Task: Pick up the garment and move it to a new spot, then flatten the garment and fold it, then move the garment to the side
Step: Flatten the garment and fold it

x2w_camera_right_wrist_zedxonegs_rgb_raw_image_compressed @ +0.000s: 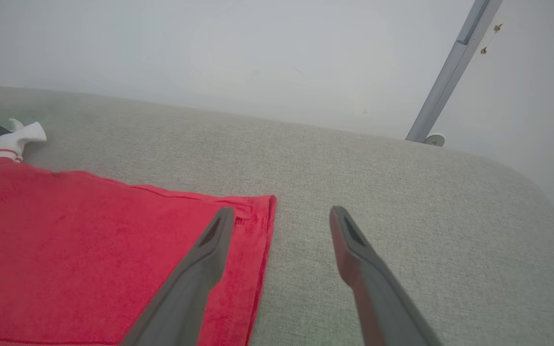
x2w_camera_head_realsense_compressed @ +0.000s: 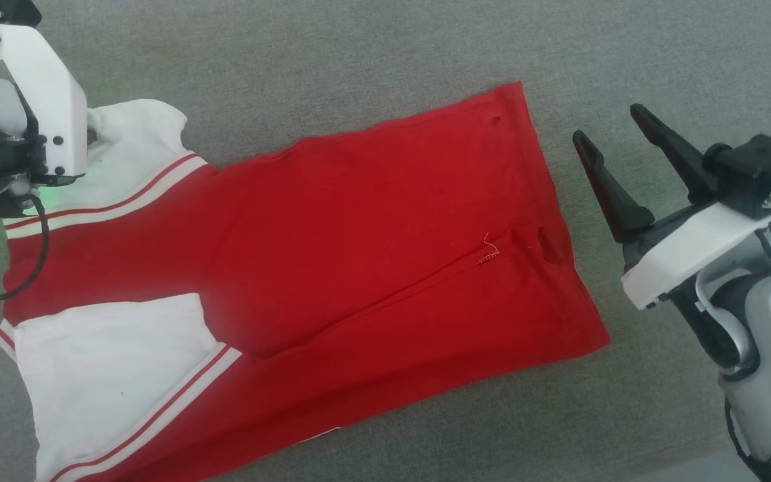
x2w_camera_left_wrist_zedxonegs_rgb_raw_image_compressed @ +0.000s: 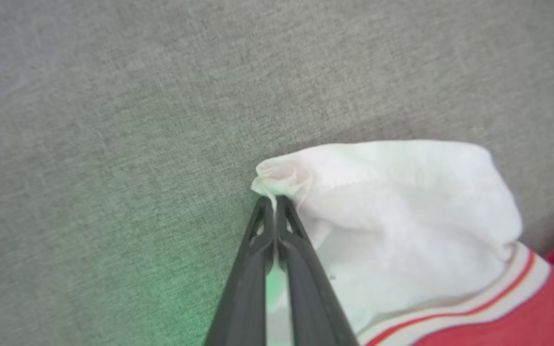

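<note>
We see the garment (x2w_camera_head_realsense_compressed: 359,221) lying flat across the grey cloth counter (x2w_camera_head_realsense_compressed: 372,47), its red body in the middle and the white sleeves at our left side. Our left claw (x2w_camera_left_wrist_zedxonegs_rgb_raw_image_compressed: 273,199) is closed on the tip of the far white sleeve (x2w_camera_left_wrist_zedxonegs_rgb_raw_image_compressed: 402,192), which bunches a little at the fingertips. Our right claw (x2w_camera_head_realsense_compressed: 605,122) stands wide and holds nothing, just beside the red hem (x2w_camera_head_realsense_compressed: 546,187), and behind the counter are a white wall (x2w_camera_right_wrist_zedxonegs_rgb_raw_image_compressed: 209,48) and a slanted grey pole (x2w_camera_right_wrist_zedxonegs_rgb_raw_image_compressed: 450,72).

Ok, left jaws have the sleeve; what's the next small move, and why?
Probably open the left gripper and let go of the white sleeve where it lies: its jaws are shut on the sleeve's tip, which sticks out past the body.
</note>
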